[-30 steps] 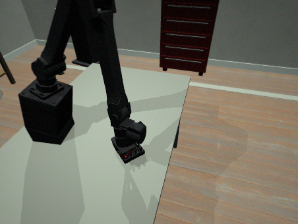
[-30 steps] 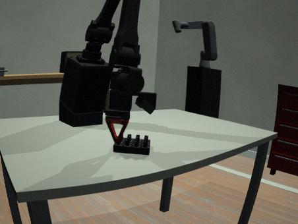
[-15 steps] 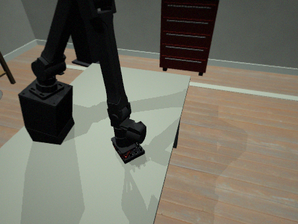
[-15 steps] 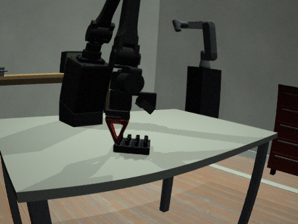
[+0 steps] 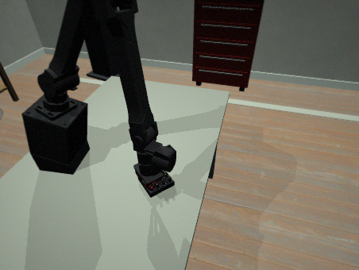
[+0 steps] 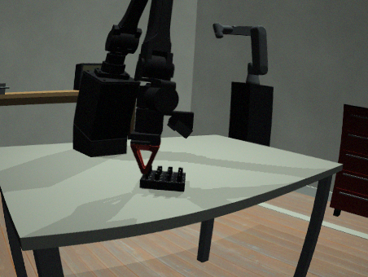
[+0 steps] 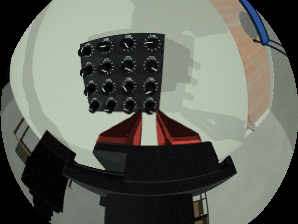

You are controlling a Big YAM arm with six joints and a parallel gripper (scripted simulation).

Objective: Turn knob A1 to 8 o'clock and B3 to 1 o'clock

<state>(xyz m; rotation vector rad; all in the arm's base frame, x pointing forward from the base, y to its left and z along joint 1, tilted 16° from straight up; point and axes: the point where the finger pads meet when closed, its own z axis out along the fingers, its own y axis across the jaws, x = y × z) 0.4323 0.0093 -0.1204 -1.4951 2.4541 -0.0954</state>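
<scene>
The black knob box (image 6: 163,179) stands on its feet on the pale table, with a grid of small black knobs on top. It also shows in the top view (image 5: 156,183), partly under the arm's wrist, and in the wrist view (image 7: 123,72). My gripper (image 6: 146,170) with red fingers points straight down over the left end of the box as seen from the exterior view. In the wrist view the fingertips stand slightly apart with a narrow gap between them, just short of a knob (image 7: 149,103) in the nearest row. Nothing is held. The knob names are too small to read.
The arm's black base block (image 5: 55,133) stands on the table to the left. The table's right edge (image 5: 210,159) is close to the box. A dark red drawer cabinet (image 5: 227,41) stands on the floor behind, and a grey arm on a pedestal (image 6: 250,110) beyond the table.
</scene>
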